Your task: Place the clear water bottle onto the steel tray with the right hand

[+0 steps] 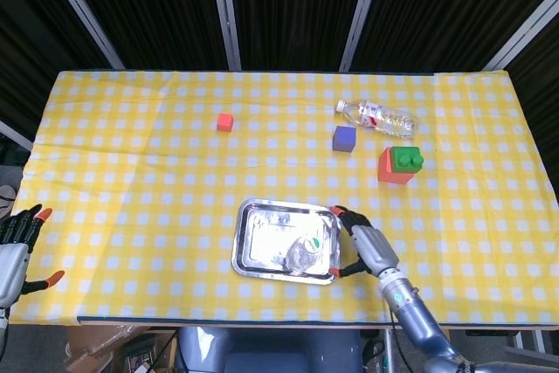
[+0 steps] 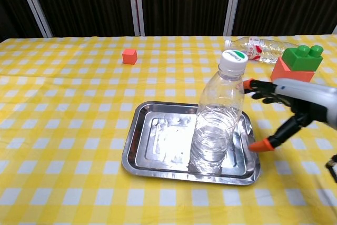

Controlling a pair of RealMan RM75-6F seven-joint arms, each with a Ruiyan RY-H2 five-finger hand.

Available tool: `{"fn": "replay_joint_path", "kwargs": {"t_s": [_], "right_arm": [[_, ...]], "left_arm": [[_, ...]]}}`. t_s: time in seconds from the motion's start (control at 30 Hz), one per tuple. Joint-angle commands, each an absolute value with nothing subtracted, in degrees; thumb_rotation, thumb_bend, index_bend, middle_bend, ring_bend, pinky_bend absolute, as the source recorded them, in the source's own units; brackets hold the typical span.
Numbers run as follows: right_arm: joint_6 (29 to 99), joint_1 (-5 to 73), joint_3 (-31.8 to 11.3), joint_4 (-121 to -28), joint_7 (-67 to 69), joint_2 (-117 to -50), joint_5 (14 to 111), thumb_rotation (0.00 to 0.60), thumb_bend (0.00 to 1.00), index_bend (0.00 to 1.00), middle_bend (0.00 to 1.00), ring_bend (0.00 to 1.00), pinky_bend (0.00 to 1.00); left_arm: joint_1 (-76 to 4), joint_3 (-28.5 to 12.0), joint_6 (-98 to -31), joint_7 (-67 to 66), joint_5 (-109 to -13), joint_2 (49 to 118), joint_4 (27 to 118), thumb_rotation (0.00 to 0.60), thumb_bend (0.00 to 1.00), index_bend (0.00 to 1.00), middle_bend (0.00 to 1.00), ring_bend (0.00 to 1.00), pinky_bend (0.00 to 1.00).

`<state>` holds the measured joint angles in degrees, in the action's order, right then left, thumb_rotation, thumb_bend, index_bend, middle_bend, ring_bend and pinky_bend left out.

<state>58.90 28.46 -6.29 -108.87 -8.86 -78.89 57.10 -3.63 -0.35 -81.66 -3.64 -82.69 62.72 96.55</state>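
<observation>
The clear water bottle (image 2: 217, 117) with a white cap stands upright in the right half of the steel tray (image 2: 147, 146); from the head view the bottle (image 1: 303, 252) is seen from above inside the tray (image 1: 255, 231). My right hand (image 2: 287, 110) is open just to the right of the tray, fingers spread and apart from the bottle; the head view shows that hand (image 1: 367, 247) by the tray's right edge. My left hand (image 1: 16, 249) hangs open off the table's near left corner, holding nothing.
A second bottle (image 1: 377, 116) with a red label lies on its side at the far right. Beside it sit a purple cube (image 1: 344, 138) and an orange block with a green brick on top (image 1: 398, 165). A small red cube (image 1: 225, 122) lies far left of centre.
</observation>
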Motion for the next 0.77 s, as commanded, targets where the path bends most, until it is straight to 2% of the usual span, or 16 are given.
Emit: {"fn": "replay_joint_path", "kwargs": {"t_s": [0.03, 0.17, 0.27, 0.37, 0.47, 0.63, 0.77], "right_arm": [[60.39, 25.93, -0.2, -112.35, -16.12, -67.9, 58.9, 0.6, 0.08, 0.01, 0.04, 0.0, 0.0], [64.36, 23.22, 2.38, -114.95, -18.43, -60.74, 60.54, 0.6, 0.07, 0.01, 0.04, 0.0, 0.0], [70.0, 20.27, 3.6, -113.21, -19.09, -59.49, 66.21, 0.6, 0.08, 0.01, 0.04, 0.0, 0.0], [77.06, 16.62, 4.11, -107.06, -14.88, -61.38, 75.37, 0.6, 0.08, 0.02, 0.04, 0.0, 0.0], [82.04, 14.02, 4.28, -98.99, -10.54, -63.82, 81.14, 0.6, 0.09, 0.06, 0.04, 0.0, 0.0], [86.06, 11.34, 3.14, -89.51, -10.5, -67.59, 82.07, 0.6, 0.09, 0.09, 0.04, 0.0, 0.0], [89.88, 9.84, 0.56, -85.39, -10.46, -69.84, 81.59, 0.6, 0.09, 0.09, 0.04, 0.0, 0.0]], "left_arm": [[-3.49, -0.34, -81.98, -3.83, -82.81, 62.73, 96.75, 0.6, 0.15, 0.05, 0.0, 0.0, 0.0], [-3.4, -0.41, -82.16, -4.42, -82.61, 62.85, 96.91, 0.6, 0.15, 0.05, 0.0, 0.0, 0.0], [-3.42, -0.51, -82.12, -4.8, -82.35, 63.03, 96.81, 0.6, 0.15, 0.05, 0.0, 0.0, 0.0], [-3.4, -0.64, -82.35, -5.12, -82.33, 63.25, 96.71, 0.6, 0.15, 0.05, 0.0, 0.0, 0.0], [-3.31, -0.65, -82.6, -5.59, -82.34, 63.41, 96.79, 0.6, 0.15, 0.05, 0.0, 0.0, 0.0], [-3.1, -0.76, -83.22, -5.94, -82.47, 63.49, 97.03, 0.6, 0.15, 0.05, 0.0, 0.0, 0.0], [-3.14, -0.66, -82.99, -4.32, -82.8, 63.15, 97.19, 0.6, 0.15, 0.05, 0.0, 0.0, 0.0]]}}
